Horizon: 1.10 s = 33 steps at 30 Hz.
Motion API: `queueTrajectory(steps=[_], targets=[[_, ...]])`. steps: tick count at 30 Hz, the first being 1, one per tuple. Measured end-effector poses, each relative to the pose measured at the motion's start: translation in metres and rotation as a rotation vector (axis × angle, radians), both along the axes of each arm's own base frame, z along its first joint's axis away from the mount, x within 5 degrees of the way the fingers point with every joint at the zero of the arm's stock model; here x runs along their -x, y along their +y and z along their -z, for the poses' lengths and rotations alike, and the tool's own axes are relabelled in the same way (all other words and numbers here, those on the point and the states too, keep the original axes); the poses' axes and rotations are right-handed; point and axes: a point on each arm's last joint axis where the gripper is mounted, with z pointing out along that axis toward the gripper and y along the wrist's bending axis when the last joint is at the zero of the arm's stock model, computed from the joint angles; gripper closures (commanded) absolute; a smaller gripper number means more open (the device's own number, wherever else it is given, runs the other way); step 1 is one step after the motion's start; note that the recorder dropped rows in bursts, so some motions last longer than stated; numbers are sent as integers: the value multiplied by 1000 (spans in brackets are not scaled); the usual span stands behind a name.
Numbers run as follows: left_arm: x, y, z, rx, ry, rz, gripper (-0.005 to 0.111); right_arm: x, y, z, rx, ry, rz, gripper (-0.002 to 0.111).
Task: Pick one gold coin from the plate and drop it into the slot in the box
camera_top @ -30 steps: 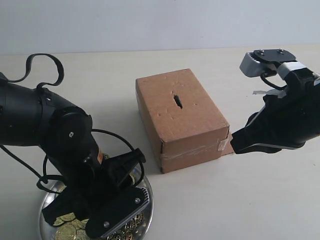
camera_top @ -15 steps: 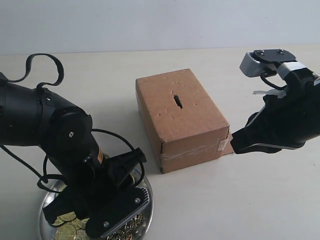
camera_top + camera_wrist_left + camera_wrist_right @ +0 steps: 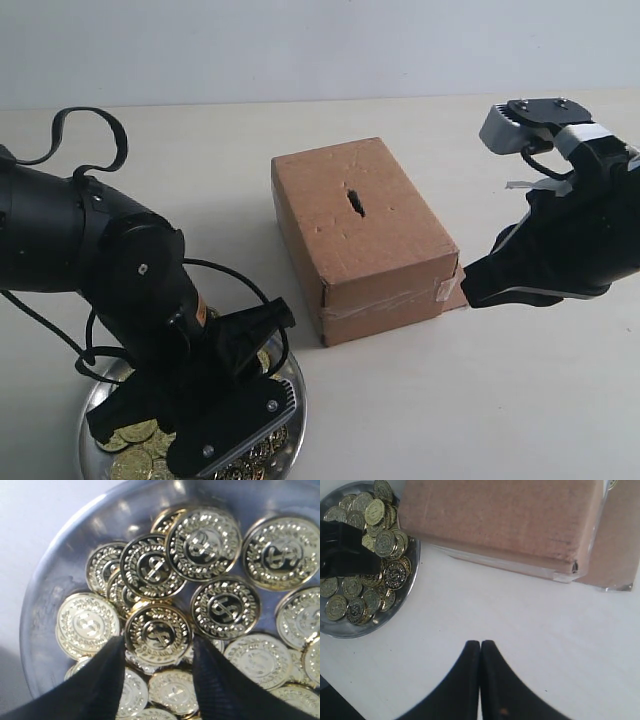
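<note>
While the left arm bends low at the front left of the counter [image 3: 450, 400], its gripper [image 3: 157, 649] hangs inside the plate [image 3: 293, 385], a shiny round silver dish heaped with gold coins. Seen from the wrist, the two black fingers [image 3: 107, 680] are spread apart, one on either side of a single gold coin [image 3: 157, 634] that lies flat on top of the pile. I cannot tell whether they press its edges.

The box [image 3: 365, 235], brown cardboard with a dented top, sits in the middle of the counter, just beyond the plate and apart from it. The slot [image 3: 356, 202] is a short dark ragged cut in its top face, with nothing in it. Clear tape [image 3: 400, 300] runs along the near end.

At the right, the right gripper [image 3: 480, 647] hovers above bare counter near the box's taped end, its fingers pressed together with nothing between them.
</note>
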Motion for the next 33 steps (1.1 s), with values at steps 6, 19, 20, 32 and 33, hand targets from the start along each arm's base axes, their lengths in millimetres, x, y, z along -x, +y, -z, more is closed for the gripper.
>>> queueTrajectory(steps=[6, 19, 20, 32, 33], targets=[[0, -1, 0, 10, 7, -10, 57, 0, 0, 0, 0, 0, 0, 108], [0, -1, 6, 0, 11, 13, 57, 0, 0, 0, 0, 0, 0, 108], [0, -1, 6, 0, 11, 13, 57, 0, 0, 0, 0, 0, 0, 108], [0, -1, 6, 0, 11, 15, 70, 0, 0, 0, 0, 1, -1, 108], [0, -1, 6, 0, 11, 15, 70, 0, 0, 0, 0, 1, -1, 108]])
